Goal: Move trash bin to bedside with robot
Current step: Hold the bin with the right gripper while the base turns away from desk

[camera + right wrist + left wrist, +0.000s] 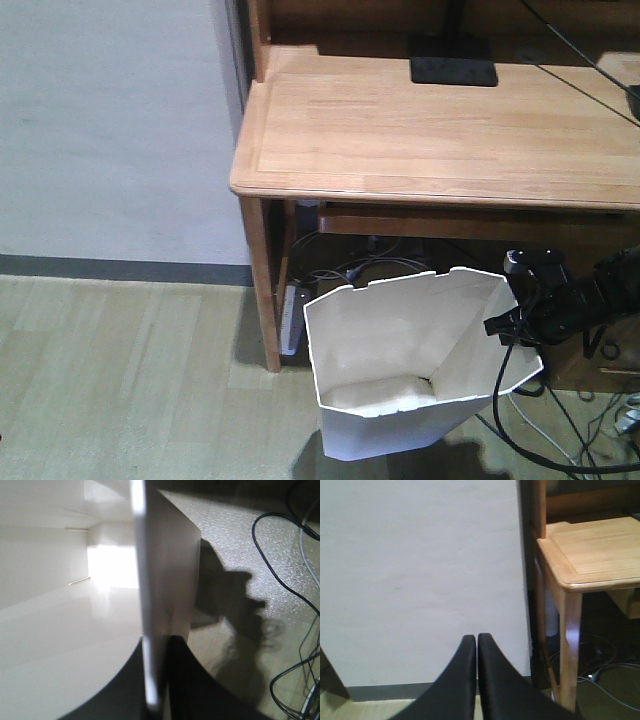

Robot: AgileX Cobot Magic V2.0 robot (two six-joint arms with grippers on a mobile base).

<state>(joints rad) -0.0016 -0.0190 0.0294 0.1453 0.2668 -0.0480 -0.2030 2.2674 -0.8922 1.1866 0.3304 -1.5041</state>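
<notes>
The trash bin sits at lower centre of the front view, just in front of the wooden tabletop. It is tilted, with its mouth turned up toward the camera. Whether its base touches the floor cannot be told. The right pincer is clenched on the bin's right-hand wall at the rim, and the right wrist view shows the thin wall edge-on between the two fingers, one inside and one outside. The left pincer is closed with nothing in it and faces the pale wall. No bed appears in any view, so the carry is judged to be at an early stage. A thin plastic wall held at one side is likely to flex and swing. The bin should therefore be kept low and the base moved slowly, without sharp turns. Loose cables lie on the floor at lower right and could snag the bin or the arm's own lead. The route should be chosen away from them.
</notes>
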